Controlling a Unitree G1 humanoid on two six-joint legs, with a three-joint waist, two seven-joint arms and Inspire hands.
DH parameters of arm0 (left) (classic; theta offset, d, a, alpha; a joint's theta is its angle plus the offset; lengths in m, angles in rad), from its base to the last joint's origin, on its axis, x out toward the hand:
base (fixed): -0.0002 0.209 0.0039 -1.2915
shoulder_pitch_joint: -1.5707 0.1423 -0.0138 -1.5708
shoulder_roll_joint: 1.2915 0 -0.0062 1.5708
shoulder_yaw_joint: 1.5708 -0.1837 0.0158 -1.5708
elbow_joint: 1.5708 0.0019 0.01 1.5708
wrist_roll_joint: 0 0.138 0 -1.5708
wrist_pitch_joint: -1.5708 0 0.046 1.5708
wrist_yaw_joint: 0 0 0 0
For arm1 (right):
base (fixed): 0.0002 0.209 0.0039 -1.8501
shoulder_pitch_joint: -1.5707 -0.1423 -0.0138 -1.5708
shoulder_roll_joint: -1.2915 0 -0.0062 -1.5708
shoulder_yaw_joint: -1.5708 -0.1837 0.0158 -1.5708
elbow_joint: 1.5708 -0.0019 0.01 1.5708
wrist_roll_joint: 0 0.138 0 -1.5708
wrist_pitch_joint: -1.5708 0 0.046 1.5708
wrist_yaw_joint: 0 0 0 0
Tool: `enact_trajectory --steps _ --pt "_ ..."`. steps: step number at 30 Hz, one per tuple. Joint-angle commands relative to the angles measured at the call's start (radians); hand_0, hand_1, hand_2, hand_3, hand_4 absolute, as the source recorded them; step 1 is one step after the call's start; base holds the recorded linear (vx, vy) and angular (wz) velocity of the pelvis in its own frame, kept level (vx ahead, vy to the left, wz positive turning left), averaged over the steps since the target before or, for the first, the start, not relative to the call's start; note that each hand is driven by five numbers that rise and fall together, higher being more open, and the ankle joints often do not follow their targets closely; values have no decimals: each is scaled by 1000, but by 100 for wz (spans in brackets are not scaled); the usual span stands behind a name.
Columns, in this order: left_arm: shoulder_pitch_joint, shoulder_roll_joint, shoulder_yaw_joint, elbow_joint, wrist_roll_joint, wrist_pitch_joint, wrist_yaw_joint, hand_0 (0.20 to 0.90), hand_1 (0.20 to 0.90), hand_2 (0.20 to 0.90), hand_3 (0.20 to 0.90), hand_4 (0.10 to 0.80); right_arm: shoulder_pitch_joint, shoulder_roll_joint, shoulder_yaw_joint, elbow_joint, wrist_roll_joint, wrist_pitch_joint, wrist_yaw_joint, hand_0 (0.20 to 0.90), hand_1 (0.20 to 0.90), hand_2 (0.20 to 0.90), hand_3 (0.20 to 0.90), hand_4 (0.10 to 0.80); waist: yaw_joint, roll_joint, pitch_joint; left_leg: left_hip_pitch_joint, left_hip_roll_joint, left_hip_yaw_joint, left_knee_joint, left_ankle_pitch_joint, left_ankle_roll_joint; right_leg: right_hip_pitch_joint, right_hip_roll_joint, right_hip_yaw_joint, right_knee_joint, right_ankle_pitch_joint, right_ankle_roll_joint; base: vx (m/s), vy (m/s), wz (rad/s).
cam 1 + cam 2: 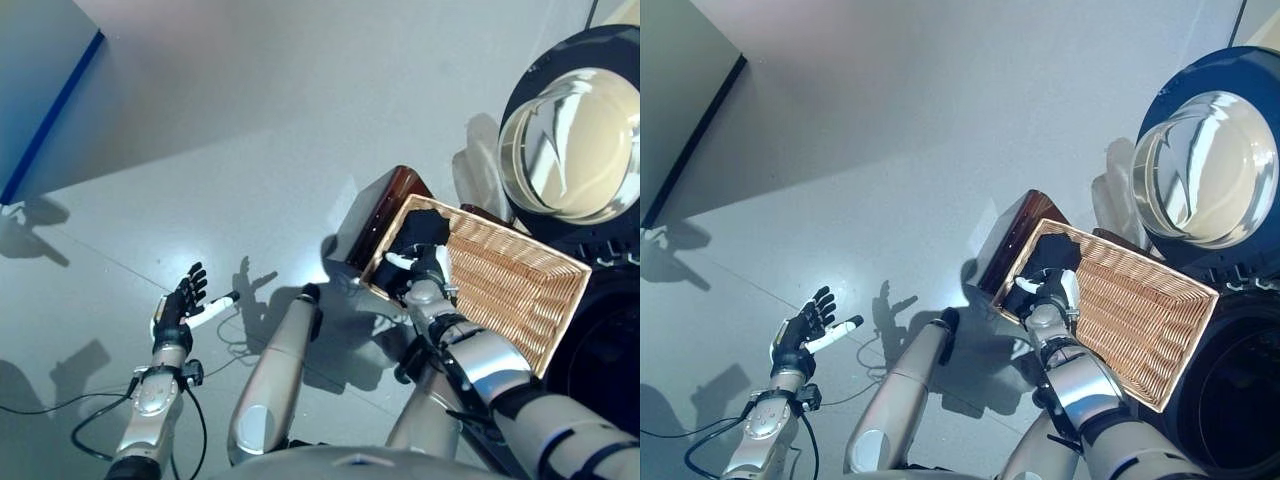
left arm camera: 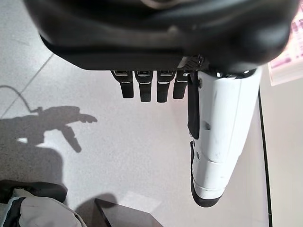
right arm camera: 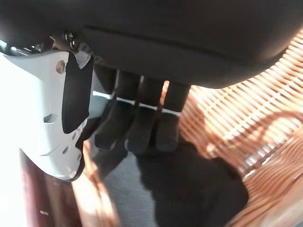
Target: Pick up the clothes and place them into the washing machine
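Right hand (image 1: 432, 268) down inside wicker basket (image 1: 520, 290), fingers (image 3: 137, 130) closed on dark garment (image 3: 180, 189) at basket's end. Left hand (image 1: 180, 305) spread flat above grey floor (image 1: 250, 120), empty. Washing machine (image 1: 575, 140) just beyond basket, porthole open.

Washing machine (image 1: 575, 150) cut off at the edge, dark garment (image 3: 184, 189) partly hidden under right hand (image 3: 137, 127)
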Motion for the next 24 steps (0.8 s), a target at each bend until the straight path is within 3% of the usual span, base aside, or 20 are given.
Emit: enact_trajectory --steps 1,5,6,11,12,18,20,24 --pt "31 76 46 -64 -15 -104 15 900 900 900 900 800 18 -47 -54 -65 135 -113 29 200 200 200 200 300 10 5 -18 36 38 11 -153 65 -26 64 20 30 -7 54 -37 6 -8 -5" --pt "37 69 46 -59 -34 -115 2 900 900 900 900 800 62 -65 -100 -100 246 -159 78 200 200 200 200 300 -1 -7 -20 63 45 17 -196 80 -30 91 24 22 -58 72 -32 -25 -15 -14" --pt "37 67 43 -56 -37 -117 -3 900 900 900 900 800 71 -72 -114 -103 276 -167 92 200 200 200 200 300 -2 -7 -19 63 46 21 -224 123 -26 93 24 12 -88 109 -43 -85 0 -13" --pt "33 59 38 -37 -47 -119 -17 900 900 900 900 800 100 -90 -146 -115 347 -190 131 200 200 200 200 300 -11 -15 -29 106 50 20 -256 104 -36 137 28 9 -123 94 -30 36 -23 -6" --pt "33 57 36 -40 -49 -120 -20 900 900 900 900 800 110 -93 -162 -117 374 -197 142 200 200 200 200 300 -11 -14 -29 105 52 25 -281 145 -33 141 27 -3 -152 127 -39 -69 11 0" --pt "32 51 30 -37 -61 -118 -37 900 900 900 900 800 127 -120 -147 -107 325 -177 153 200 200 200 200 300 -15 -21 -38 135 52 24 -326 170 -41 183 26 -23 -207 150 -31 -9 -10 -5" --pt "28 52 25 -28 -61 -117 -39 900 900 900 900 800 118 -129 -137 -108 297 -175 140 900 900 900 900 800 -16 -22 -39 131 50 20 -320 169 -42 181 25 -22 -206 150 -31 0 0 0" --pt "39 50 17 -50 -54 -116 -39 900 900 900 900 800 87 -137 -95 -97 174 -154 84 900 900 900 900 800 -13 -19 -40 118 49 20 -311 168 -42 170 27 -17 -201 151 -32 -8 1 0"
